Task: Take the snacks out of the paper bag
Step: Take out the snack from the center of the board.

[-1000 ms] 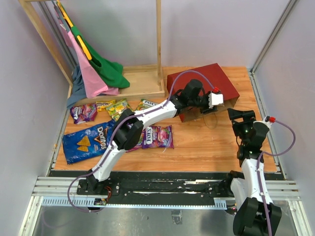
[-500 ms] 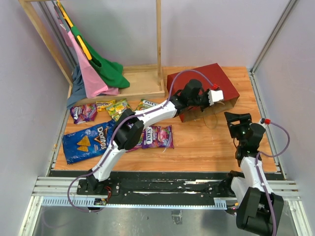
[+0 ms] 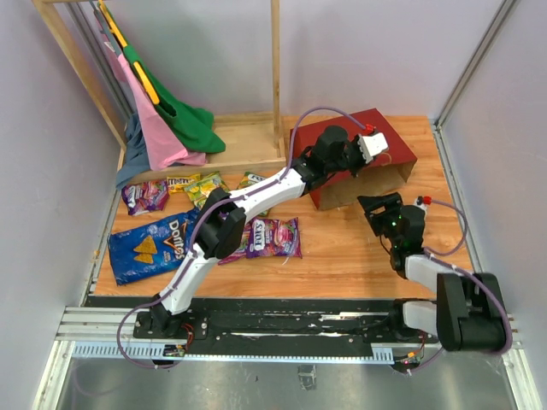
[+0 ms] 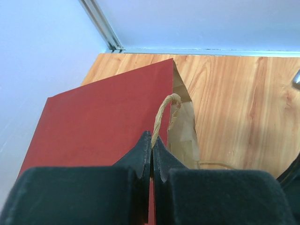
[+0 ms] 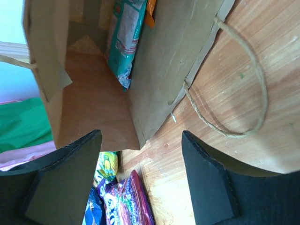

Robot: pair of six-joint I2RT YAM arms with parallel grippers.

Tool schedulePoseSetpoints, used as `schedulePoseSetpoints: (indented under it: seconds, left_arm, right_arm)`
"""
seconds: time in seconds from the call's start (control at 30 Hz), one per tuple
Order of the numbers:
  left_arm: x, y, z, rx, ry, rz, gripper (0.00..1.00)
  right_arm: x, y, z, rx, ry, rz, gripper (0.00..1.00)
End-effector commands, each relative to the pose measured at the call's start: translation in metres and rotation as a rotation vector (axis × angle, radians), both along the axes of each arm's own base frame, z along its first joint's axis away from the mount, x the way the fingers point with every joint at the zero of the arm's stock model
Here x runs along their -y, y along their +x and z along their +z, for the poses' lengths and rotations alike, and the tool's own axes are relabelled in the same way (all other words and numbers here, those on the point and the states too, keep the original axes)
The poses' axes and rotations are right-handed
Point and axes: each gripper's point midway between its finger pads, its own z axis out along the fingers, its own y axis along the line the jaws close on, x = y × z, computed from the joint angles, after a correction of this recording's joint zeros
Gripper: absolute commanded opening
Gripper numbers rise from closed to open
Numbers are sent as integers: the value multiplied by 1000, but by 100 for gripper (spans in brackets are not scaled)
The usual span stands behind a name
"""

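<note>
Now the left gripper (image 4: 151,140) is seen pressed fully together on the string handle (image 4: 161,112) of the paper bag (image 4: 103,122), where a second ago it was only half closed beside the bag's mouth. The upper wall has been raised with it, so that the mouth of the bag, which lies on its side at the far right of the counter (image 3: 342,252), is held agape. Over the same second the right gripper (image 5: 140,140) has been brought from the right edge down to that mouth, its jaws spread wide and nothing held between them. Retrieval of the next packet is judged to be prepared. Several snacks already lie out on the left of the counter, among them the blue Doritos bag (image 3: 149,243) and a purple packet (image 3: 273,237). Inside, a teal packet (image 5: 123,42) is made out against the kraft wall, with an orange scrap (image 5: 149,10) above it cut off by the frame. Whether more lies deeper cannot be told, the bottom being shadowed and partly hidden.
</note>
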Motion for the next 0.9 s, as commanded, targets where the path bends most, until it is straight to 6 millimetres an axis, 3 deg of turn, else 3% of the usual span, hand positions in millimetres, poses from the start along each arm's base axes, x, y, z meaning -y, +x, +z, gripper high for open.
schedulePoseSetpoints:
  seconds: [0.0,0.13,0.23,0.5,0.7,0.87]
  left_arm:
    - [-6,5,47,42,-85,21,1]
    - [-6,4,44,39,-80,14,1]
    - [-7,5,45,45,-77,23,0]
    - [-12,10,49,52,-77,44,1]
    - [-14,14,49,58,-75,66,1]
    - [-17,18,51,60,-78,88,1]
  right_arm:
    - [-18,31,25,126,7,3,69]
    - [-35,63,31,189,64,31,65]
    - [-44,85,25,210,127,32,61]
    - [-66,132,-10,180,216,22,55]
    - [-80,152,-30,62,196,-9,54]
    - [-86,150,-52,-75,151,-65,55]
